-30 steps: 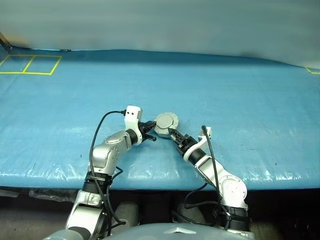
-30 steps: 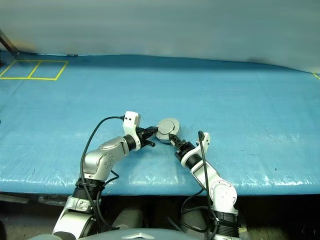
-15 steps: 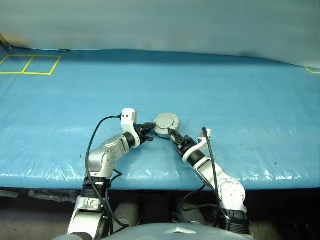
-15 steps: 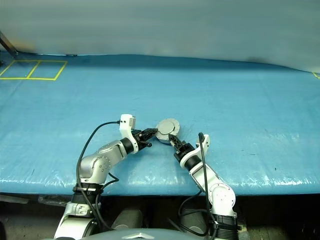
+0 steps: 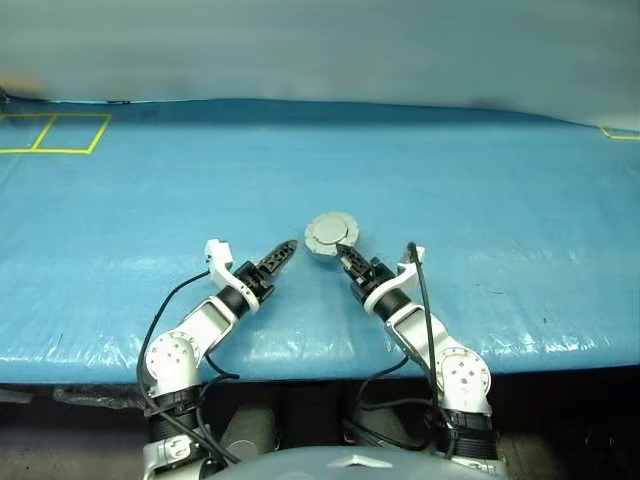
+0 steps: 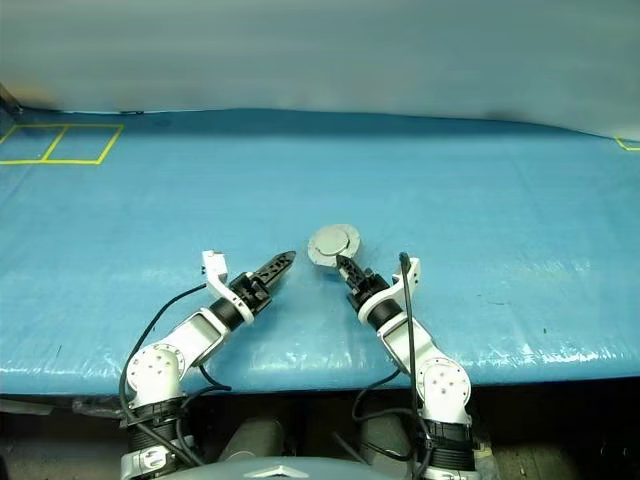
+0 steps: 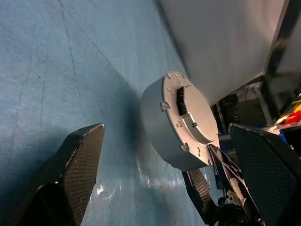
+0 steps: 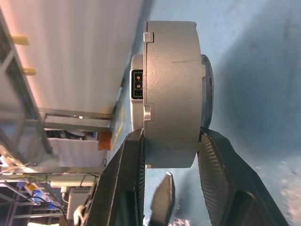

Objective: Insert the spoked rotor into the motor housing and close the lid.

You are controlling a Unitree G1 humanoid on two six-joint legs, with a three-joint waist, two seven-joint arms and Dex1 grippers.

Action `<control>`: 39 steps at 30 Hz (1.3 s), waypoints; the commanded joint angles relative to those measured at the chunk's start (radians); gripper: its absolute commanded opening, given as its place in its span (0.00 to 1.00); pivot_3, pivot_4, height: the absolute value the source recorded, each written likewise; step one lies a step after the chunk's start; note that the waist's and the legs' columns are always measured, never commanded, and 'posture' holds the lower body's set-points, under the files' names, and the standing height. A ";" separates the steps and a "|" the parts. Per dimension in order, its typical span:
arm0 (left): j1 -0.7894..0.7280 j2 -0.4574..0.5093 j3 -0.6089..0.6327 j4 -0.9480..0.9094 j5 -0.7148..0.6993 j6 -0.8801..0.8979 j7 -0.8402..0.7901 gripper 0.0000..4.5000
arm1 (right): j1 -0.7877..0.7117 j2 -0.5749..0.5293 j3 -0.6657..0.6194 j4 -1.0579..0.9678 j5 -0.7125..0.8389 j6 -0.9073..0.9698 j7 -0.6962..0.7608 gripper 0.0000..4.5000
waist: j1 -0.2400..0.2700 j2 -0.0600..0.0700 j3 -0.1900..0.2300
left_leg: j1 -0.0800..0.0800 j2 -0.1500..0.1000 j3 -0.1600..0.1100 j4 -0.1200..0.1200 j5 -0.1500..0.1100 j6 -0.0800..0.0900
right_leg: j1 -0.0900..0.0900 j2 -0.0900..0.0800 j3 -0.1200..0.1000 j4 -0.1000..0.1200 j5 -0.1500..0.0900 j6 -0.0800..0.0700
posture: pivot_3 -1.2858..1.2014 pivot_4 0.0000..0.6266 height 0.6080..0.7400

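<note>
- the motor housing (image 5: 331, 235), a round silver can with its lid (image 7: 189, 110) shut on top, sits above the blue table cover (image 5: 480, 200) near the middle of the front edge.
- the right gripper (image 5: 344, 258) has hold of it: in the right wrist view its two black fingers (image 8: 126, 179) press on the flat top and bottom faces of the can, so the jaws stand partly apart with the housing between them.
- the left gripper (image 5: 281, 254) is spread wide with nothing in it; its fingertips lie just beside the housing on the left, apart from it.
- in the left wrist view the lid's raised central circle faces the camera, with a small dark slot in it.
- yellow tape lines (image 5: 50, 135) mark squares at the far left of the table.
</note>
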 commanded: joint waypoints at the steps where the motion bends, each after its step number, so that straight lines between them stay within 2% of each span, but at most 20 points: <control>1: 0.014 -0.106 -0.021 -0.017 -0.130 0.009 0.047 1.00 | -0.047 0.088 0.034 -0.101 0.077 -0.017 -0.001 0.27 | 0.000 0.000 0.000 | 0.000 0.000 0.000 0.000 0.000 0.000 | 0.000 0.000 0.000 0.000 0.000 0.000 | 0.52 0.24 1.00; 15: 0.013 -0.101 -0.085 0.035 -0.360 -0.071 0.029 1.00 | -0.023 0.072 0.179 -0.147 0.143 -0.011 -0.042 0.27 | 0.000 0.000 0.000 | 0.000 -0.001 0.002 0.000 0.002 -0.003 | 0.000 0.005 0.001 0.000 0.000 0.000 | 0.52 0.24 1.00; 28: -0.060 -0.118 -0.126 0.131 -0.398 -0.188 0.072 1.00 | 0.001 0.040 0.206 -0.167 0.181 0.008 -0.039 0.27 | 0.000 0.000 0.000 | 0.000 -0.001 0.002 0.002 0.002 -0.003 | 0.001 0.005 0.001 0.000 0.000 0.001 | 0.52 0.24 1.00; 31: -0.056 -0.105 -0.146 0.135 -0.422 -0.179 0.068 0.86 | 0.006 0.037 0.207 -0.167 0.187 0.012 -0.041 0.27 | -0.001 0.000 0.000 | 0.000 -0.001 0.002 0.002 0.002 -0.002 | 0.000 0.005 0.002 0.000 0.000 0.001 | 0.52 0.24 1.00; 35: -0.044 -0.091 -0.156 0.122 -0.447 -0.176 0.078 0.57 | 0.004 0.021 0.213 -0.169 0.153 0.016 -0.040 0.27 | -0.001 0.000 0.000 | 0.000 -0.001 0.002 0.002 0.002 -0.002 | 0.000 0.005 0.002 0.000 0.000 0.001 | 0.52 0.24 1.00; 37: -0.039 -0.085 -0.160 0.117 -0.459 -0.179 0.089 0.54 | 0.001 0.007 0.217 -0.172 0.121 0.016 -0.029 0.27 | -0.001 0.000 0.000 | 0.000 -0.001 0.002 0.002 0.002 -0.002 | 0.001 0.005 0.002 0.000 0.000 0.001 | 0.52 0.24 1.00; 39: -0.035 -0.079 -0.161 0.107 -0.459 -0.189 0.115 0.54 | -0.010 -0.059 0.247 -0.191 -0.006 0.021 0.012 0.27 | -0.001 0.000 0.000 | 0.000 -0.001 0.002 0.003 0.002 -0.002 | 0.001 0.005 0.002 0.001 0.001 0.001 | 0.52 0.24 1.00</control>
